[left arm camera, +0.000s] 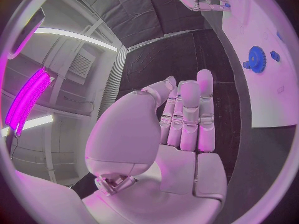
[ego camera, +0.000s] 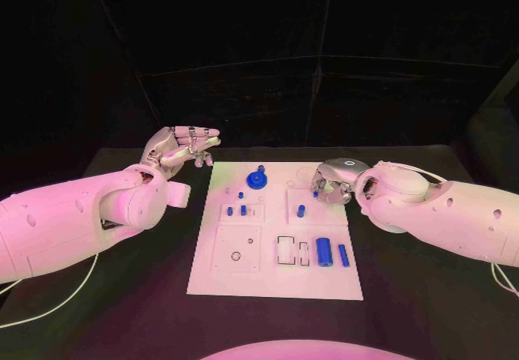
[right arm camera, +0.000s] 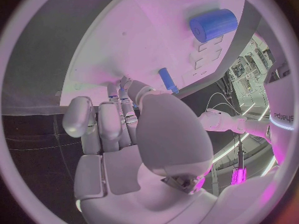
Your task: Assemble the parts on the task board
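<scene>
head view: the white task board (ego camera: pixel 276 277) lies in the middle of the black table (ego camera: pixel 421 300). on its far part stands a blue gear (ego camera: pixel 257 179) with a small blue peg just behind it. nearer, two short blue pins (ego camera: pixel 236 211) stand in an oblong plate on the left half, and a small blue pin (ego camera: pixel 301 212) stands in the plate beside it. along the near right part lie a thick blue cylinder (ego camera: pixel 323 250) and, just beside it, a thin blue rod (ego camera: pixel 344 255).

the left hand (ego camera: pixel 181 146) hangs above the table off the board's far left corner, palm sideways, holding nothing; in the left wrist view its fingers (left arm camera: pixel 187 109) lie straight and side by side, with the gear off to one side on the board.

the right hand (ego camera: pixel 333 182) sits low over the board's far right part. in the right wrist view its fingers (right arm camera: pixel 118 109) curl toward the board, and a small blue pin lies at their tips; whether the fingers are clamped on it i cannot tell.
</scene>
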Controlling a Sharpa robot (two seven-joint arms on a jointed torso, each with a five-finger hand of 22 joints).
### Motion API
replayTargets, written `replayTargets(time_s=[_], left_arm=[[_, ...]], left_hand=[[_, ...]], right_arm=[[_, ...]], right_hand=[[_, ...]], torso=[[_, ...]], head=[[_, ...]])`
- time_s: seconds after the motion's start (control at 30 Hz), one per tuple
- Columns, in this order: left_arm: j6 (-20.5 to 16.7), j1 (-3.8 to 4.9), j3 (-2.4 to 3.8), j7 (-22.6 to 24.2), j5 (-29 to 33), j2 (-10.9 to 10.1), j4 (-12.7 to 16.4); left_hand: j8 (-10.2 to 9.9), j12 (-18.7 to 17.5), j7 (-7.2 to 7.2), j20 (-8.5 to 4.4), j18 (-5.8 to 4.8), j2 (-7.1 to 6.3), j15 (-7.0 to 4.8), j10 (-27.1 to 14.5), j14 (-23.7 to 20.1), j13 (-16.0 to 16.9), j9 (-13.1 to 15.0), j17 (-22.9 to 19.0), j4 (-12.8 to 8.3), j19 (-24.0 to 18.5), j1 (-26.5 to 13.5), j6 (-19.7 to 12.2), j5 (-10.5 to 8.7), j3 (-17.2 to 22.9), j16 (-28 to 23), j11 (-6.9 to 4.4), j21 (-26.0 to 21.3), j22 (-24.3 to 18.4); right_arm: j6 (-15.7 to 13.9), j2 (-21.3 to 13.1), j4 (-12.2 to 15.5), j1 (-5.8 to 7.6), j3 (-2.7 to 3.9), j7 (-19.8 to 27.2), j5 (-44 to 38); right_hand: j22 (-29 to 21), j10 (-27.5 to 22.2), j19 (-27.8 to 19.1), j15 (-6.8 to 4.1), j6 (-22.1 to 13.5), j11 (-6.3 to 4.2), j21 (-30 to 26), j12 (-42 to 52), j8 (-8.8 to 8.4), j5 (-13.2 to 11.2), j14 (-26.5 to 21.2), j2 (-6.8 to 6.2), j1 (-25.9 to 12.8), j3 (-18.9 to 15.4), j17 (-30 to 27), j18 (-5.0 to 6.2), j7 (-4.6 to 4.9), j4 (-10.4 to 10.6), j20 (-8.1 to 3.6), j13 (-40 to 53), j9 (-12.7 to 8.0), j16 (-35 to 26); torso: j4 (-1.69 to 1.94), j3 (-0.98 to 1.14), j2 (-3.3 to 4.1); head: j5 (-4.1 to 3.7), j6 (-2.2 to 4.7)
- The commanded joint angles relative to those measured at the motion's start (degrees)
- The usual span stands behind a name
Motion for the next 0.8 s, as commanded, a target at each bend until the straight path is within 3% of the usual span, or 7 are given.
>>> replayTargets(time_s=[0.03, 0.8], left_arm=[[0.81, 0.06, 0.04, 0.13, 0.21, 0.00, 0.00], [0.99, 0.06, 0.04, -0.32, 0.21, 0.24, -0.20]], left_hand=[[-0.26, 0.25, 0.08, 0.14, 0.32, -0.01, -0.05, -0.38, -0.42, -0.08, -0.08, -0.04, 0.00, -0.28, -0.47, -0.45, 0.15, -0.22, -0.25, 0.13, -0.38, -0.08], [-0.31, 0.29, 0.11, 0.16, 0.34, 0.06, -0.04, -0.58, -0.46, -0.10, -0.11, -0.20, -0.27, -0.28, -0.22, -0.58, 0.16, -0.21, -0.36, 0.14, -0.54, -0.18]], right_arm=[[1.71, 0.17, 0.13, -0.29, -0.26, 0.21, 0.17], [0.26, 1.02, 0.04, -0.45, -0.25, -1.80, -0.36]], right_hand=[[-0.04, 0.13, -0.09, 0.12, -0.22, 0.37, -0.08, -0.17, -0.11, 0.16, 0.68, -0.40, -0.08, 0.29, -0.07, 0.24, 0.11, -0.01, 0.39, 0.05, -0.03, 0.03], [0.81, 2.22, 0.52, -0.35, 1.66, -0.31, 0.46, 1.07, 0.45, -0.37, 0.95, -0.50, -1.81, 3.18, 0.53, 0.10, -0.47, -0.31, 0.08, 0.33, 0.28, 0.76]], torso=[[0.01, 0.00, 0.00], [0.02, 0.04, 0.02]], head=[[0.07, -0.06], [0.26, -0.24]])
